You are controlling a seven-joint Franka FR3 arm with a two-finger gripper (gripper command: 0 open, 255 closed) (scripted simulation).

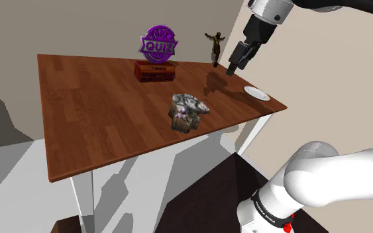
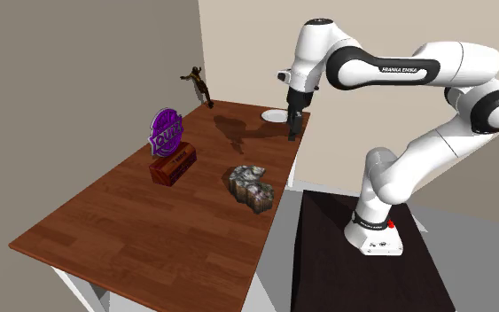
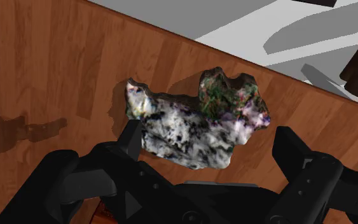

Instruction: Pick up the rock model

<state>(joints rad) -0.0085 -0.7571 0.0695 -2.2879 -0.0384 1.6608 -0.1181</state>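
The black fingers [image 3: 130, 141] hang wide apart above the table [image 1: 85, 119], gripping nothing. The mottled rock [image 1: 188, 111] lies mid-table, and a white plate [image 1: 256, 93] sits by the corner.

My black finger [image 3: 131, 137] covers a sliver of the mottled grey-white rock model [image 3: 196, 124] near the wooden table [image 3: 56, 76] edge.

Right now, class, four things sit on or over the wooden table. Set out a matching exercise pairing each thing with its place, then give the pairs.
Things:
1. mottled grey-white rock model
2. round purple quiz sign
3. small white plate
4. black end effector

Places:
A. hanging above the brown wooden table
B. standing on a red-brown box
C. flat at a table corner
D. on bare wood, between the box and the table's long edge

Pairs: 1-D, 2-B, 3-C, 4-A
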